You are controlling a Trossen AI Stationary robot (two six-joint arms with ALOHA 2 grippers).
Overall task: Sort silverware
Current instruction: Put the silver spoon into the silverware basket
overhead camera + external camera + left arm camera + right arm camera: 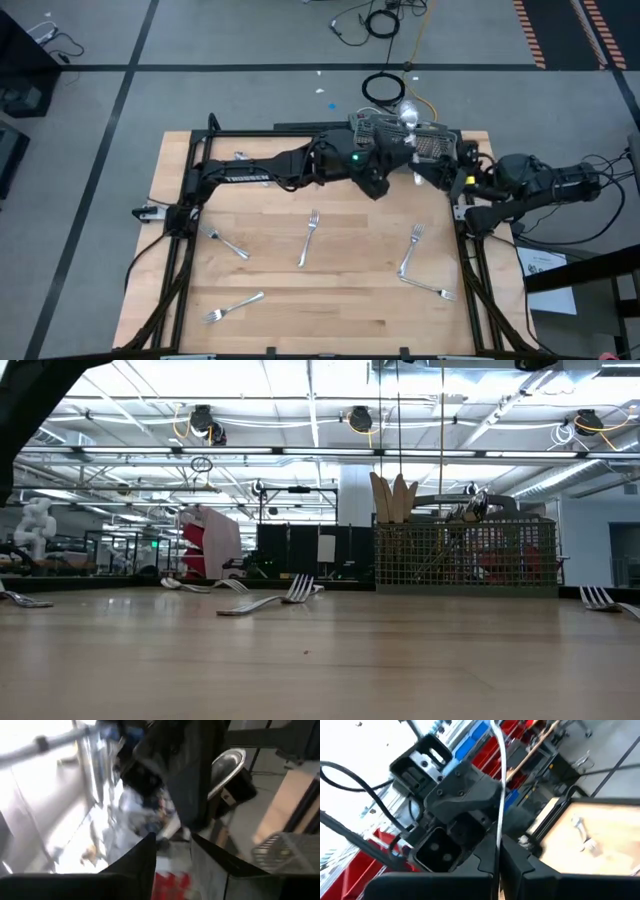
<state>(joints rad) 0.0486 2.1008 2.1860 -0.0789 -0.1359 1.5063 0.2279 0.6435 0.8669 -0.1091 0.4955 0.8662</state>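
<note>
The left gripper (385,172) reaches across the table's far edge, fingers parted, empty. Facing it by the grey caddy (465,554), the right gripper (498,852) is clamped on a silver utensil (499,780) running lengthwise out from its fingers. Forks (309,238) lie scattered on the wooden table (330,300).

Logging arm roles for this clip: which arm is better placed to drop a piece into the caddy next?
Right. The right gripper is shut on a slim silver utensil and sits beside the grey caddy at the table's back. The left gripper is open and holds nothing.
</note>
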